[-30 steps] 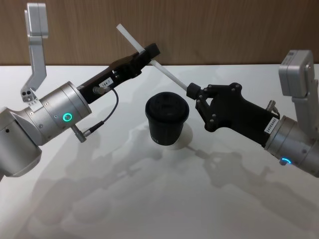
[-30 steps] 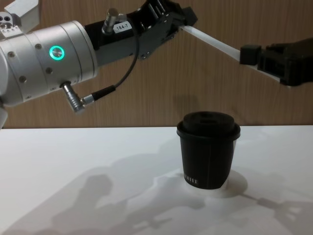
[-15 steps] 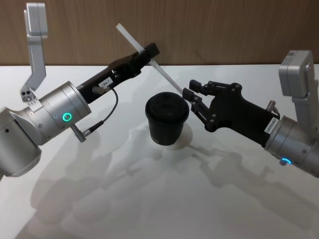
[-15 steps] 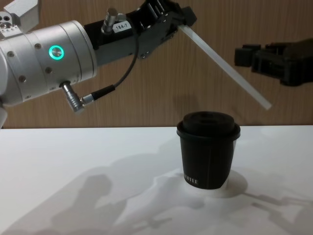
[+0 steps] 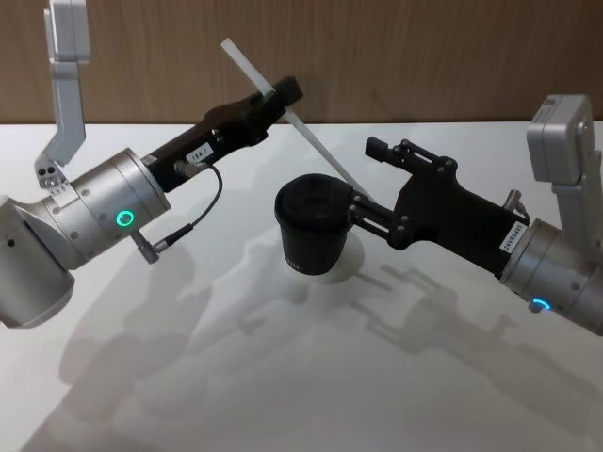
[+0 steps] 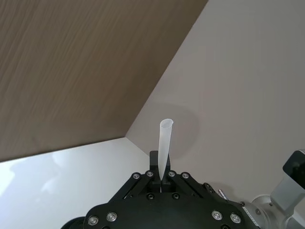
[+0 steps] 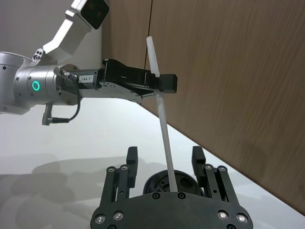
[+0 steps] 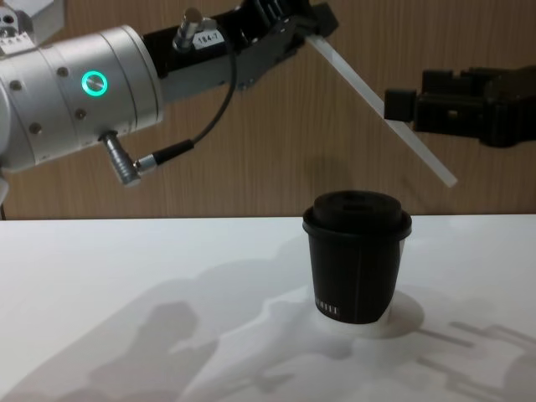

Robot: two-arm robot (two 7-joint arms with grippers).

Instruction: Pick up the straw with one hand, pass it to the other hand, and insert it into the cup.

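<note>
Currently the left hand (image 5: 283, 96), the long black one on the silver wrist with the green ring light (image 5: 123, 219), is raised above the far side of the tabletop (image 5: 236, 377). Its fingers are pressed together on the straw (image 5: 306, 141), pinching it near the upper end. A short length sticks out above the grip, as seen from the left wrist view, where the straw (image 6: 164, 143) rises out of the left hand (image 6: 161, 174).

The straw is tilted and slopes down from the left hand toward the robot's right. From the chest view, the straw (image 8: 352, 75) ends in the air, above the cup (image 8: 356, 260) and just to the right of its lid, not touching it.

The right hand (image 5: 367, 177), all black, sits just right of the cup (image 5: 316, 231) with its fingers spread wide. In the right wrist view the straw (image 7: 162, 124) runs down between the fingers of the right hand (image 7: 165, 155) with a gap on each side. The left hand (image 7: 164, 83) holds it higher up.

The cup stands upright on the tabletop with its lid on, below and between the two hands.
</note>
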